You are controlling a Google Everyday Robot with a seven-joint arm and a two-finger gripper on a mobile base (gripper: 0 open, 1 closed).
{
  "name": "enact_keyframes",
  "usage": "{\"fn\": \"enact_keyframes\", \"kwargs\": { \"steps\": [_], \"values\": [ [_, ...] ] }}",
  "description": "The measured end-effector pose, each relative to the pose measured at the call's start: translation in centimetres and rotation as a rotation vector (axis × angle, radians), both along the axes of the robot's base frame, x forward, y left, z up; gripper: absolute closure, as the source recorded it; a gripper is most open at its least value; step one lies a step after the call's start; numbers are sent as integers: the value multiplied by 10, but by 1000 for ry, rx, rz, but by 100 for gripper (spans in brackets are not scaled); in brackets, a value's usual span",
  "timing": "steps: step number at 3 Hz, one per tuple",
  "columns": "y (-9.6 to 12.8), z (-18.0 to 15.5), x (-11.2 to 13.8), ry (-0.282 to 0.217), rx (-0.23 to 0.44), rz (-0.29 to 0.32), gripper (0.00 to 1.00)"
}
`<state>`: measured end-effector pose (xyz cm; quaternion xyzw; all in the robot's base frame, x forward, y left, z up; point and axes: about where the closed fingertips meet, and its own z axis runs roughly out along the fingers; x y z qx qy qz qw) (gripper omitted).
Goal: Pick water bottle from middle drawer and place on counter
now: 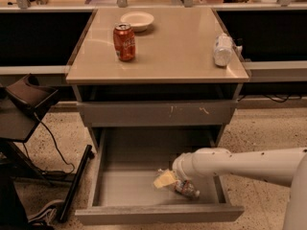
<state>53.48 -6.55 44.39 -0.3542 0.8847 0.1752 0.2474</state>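
Note:
The middle drawer [120,186] is pulled open below the counter [172,47]. The water bottle [187,189] lies on its side on the drawer floor near the front right, and its red-and-white label shows. My white arm reaches in from the right. My gripper [166,179] is low inside the drawer, at the bottle's left end and touching or just over it. The arm's wrist hides part of the bottle.
A red soda can [124,42], a white bowl [137,20] and a stubby white bottle [223,50] stand on the counter. The scratched drawer front [158,113] above is shut. A black chair [24,109] and cables are at the left.

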Motion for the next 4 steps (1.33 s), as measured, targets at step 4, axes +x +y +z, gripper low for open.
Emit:
{"fn": "enact_keyframes", "kwargs": {
  "steps": [4],
  "values": [
    [42,-83,-13,92,-16,7,0]
  ]
}}
